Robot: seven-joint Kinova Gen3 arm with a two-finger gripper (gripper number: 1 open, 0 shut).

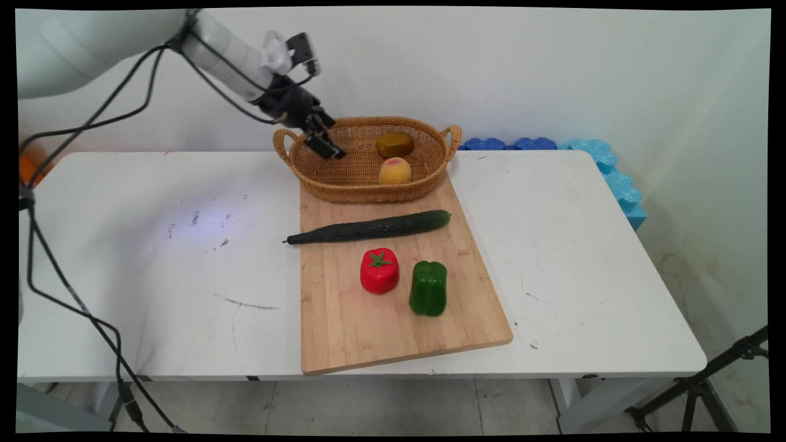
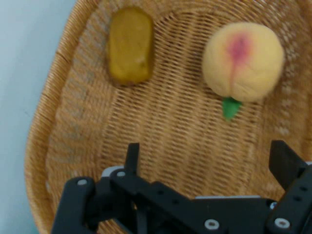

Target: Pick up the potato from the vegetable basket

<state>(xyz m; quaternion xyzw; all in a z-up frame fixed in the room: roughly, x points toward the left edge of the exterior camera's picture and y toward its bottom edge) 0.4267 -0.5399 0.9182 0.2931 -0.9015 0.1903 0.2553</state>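
Claw (image 2: 207, 163) hangs over the left part of the wicker basket (image 1: 424, 178), fingers wide apart w/ nothing between them. In the basket lie a peach (image 2: 243, 61) and a brownish-yellow oblong piece (image 2: 129, 45), both apart from the claw. Basket stands at the far end of a wooden board (image 1: 344, 319) on the white surface (image 1: 153, 258). On the board: cucumber (image 1: 368, 228), tomato (image 1: 379, 270), green pepper (image 1: 428, 287).
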